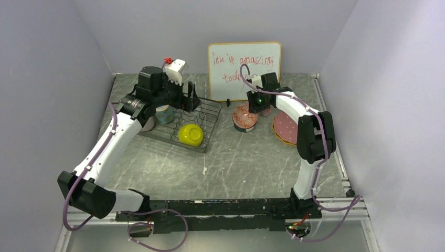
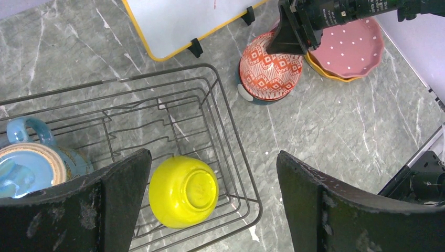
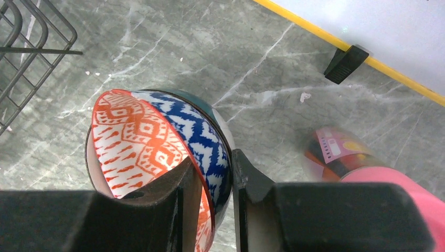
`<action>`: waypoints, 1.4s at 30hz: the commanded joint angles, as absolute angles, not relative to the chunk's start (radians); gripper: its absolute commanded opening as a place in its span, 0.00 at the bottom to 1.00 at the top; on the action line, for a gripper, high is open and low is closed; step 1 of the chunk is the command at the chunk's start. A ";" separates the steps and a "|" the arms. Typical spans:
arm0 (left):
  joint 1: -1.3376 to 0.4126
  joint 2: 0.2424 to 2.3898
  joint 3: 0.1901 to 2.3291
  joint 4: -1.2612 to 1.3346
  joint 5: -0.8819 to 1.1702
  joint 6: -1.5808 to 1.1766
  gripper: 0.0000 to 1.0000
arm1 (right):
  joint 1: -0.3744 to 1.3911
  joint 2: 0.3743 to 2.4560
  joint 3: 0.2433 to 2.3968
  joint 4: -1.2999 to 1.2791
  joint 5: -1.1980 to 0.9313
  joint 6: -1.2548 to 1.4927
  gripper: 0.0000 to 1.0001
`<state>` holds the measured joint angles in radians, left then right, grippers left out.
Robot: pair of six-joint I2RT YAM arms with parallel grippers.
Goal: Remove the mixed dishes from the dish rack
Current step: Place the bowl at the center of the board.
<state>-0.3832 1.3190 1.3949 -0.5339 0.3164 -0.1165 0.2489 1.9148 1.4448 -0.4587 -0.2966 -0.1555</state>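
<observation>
The black wire dish rack (image 1: 211,112) (image 2: 226,107) lies at the left. In it a yellow bowl (image 1: 190,135) (image 2: 183,191) rests upside down at the near corner, and a blue mug (image 1: 165,113) (image 2: 31,163) stands farther back. My left gripper (image 1: 191,97) (image 2: 212,157) hangs wide open above the rack, holding nothing. The blue-patterned bowl (image 1: 244,117) (image 2: 270,71) (image 3: 141,142), orange inside, sits in another bowl right of the rack. My right gripper (image 1: 255,101) (image 3: 214,160) straddles its rim, jaws slightly parted. A pink speckled plate (image 1: 286,127) (image 2: 351,47) lies on an orange-yellow one.
A white board (image 1: 244,63) (image 2: 178,21) with red writing stands at the back on black feet. A small pink bottle (image 3: 346,157) stands just right of my right gripper. Grey walls close in the table on three sides.
</observation>
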 commanded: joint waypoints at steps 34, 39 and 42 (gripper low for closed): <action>-0.373 1.296 1.380 -0.487 0.295 -0.081 0.94 | 0.233 1.801 1.372 -0.390 -0.244 -0.219 0.12; -0.374 1.302 1.366 -0.479 0.269 -0.063 0.94 | 0.233 1.817 1.366 -0.399 -0.248 -0.220 0.11; -0.374 1.308 1.361 -0.480 0.244 -0.047 0.94 | 0.234 1.823 1.359 -0.398 -0.251 -0.221 0.12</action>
<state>-0.3790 1.3190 1.3674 -0.5179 0.2813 -0.0868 0.2382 1.8214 1.3766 -0.4309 -0.2443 -0.2077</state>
